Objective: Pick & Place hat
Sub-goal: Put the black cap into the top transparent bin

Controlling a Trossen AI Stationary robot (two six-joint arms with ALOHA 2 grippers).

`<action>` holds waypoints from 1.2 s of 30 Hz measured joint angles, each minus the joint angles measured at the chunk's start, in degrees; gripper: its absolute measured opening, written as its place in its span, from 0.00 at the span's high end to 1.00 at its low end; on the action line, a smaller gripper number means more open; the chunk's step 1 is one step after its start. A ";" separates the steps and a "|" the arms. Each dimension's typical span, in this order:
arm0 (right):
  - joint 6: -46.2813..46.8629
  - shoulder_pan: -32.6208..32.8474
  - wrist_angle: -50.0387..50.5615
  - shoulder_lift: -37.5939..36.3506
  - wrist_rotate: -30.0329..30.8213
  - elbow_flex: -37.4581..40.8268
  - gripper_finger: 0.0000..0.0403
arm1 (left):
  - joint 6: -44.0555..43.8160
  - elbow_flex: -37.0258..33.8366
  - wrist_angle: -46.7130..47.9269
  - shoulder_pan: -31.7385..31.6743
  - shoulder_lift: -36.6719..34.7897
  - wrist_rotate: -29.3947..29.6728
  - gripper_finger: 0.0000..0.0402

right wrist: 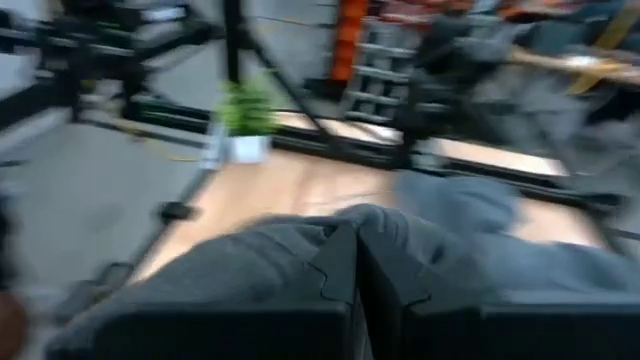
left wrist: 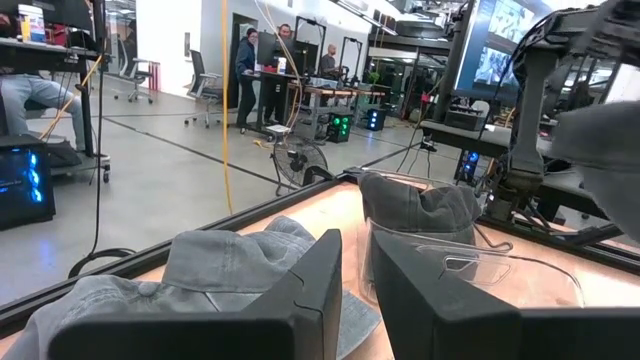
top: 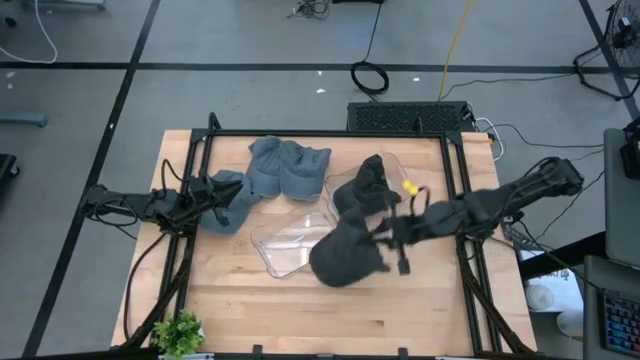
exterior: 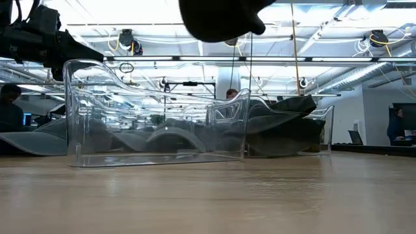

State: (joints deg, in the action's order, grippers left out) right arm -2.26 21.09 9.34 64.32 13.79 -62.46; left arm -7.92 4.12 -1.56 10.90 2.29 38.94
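My right gripper [top: 388, 238] is shut on a dark grey hat [top: 345, 258] and carries it above the near clear bin [top: 290, 243]. In the low view this hat [exterior: 218, 18] hangs high over the bin [exterior: 156, 110]. A second dark hat [top: 362, 188] sits in the far clear bin [top: 395, 172]. Two lighter grey hats [top: 290, 165] lie on the table's far left part. My left gripper [top: 218, 192] waits over another grey hat [top: 235, 208], its fingers [left wrist: 315, 285] a narrow gap apart, with the hat [left wrist: 215, 262] lying below them. My right gripper pinches the dark hat's cloth [right wrist: 300, 250] between its two shut fingers [right wrist: 335, 275], coming roughly level from the table's right. The hat is lifted clear of the table and bin and bulges out toward the table's left beyond the fingertips. How many layers are held, I cannot tell.
A small green plant [top: 180, 332] stands at the table's near left corner. A black frame [top: 330, 133] runs around the table's far and side edges. Bare wood [top: 400, 310] stretches along the near side. People stand in the room beyond [left wrist: 248, 60].
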 joint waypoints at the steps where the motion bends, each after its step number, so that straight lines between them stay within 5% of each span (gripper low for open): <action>1: -1.12 -1.19 1.06 -1.24 1.02 0.00 1.00 | 0.00 0.00 0.00 -0.01 -0.01 0.02 0.83; 12: -10.44 -18.13 12.46 -6.11 0.81 -0.02 1.00 | 0.00 0.00 -0.02 0.00 -0.01 0.01 0.83; 21: -14.29 -28.93 16.15 -6.01 -9.67 0.19 1.00 | 0.00 0.00 0.00 0.01 0.01 0.01 0.83; 36: -18.31 -38.39 4.90 -5.95 -21.27 13.16 1.00 | 0.00 0.00 -0.02 0.02 -0.01 0.02 0.83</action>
State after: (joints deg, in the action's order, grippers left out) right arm -20.57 -17.31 14.24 58.37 -7.48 -49.30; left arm -7.92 4.12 -1.58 10.92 2.28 38.96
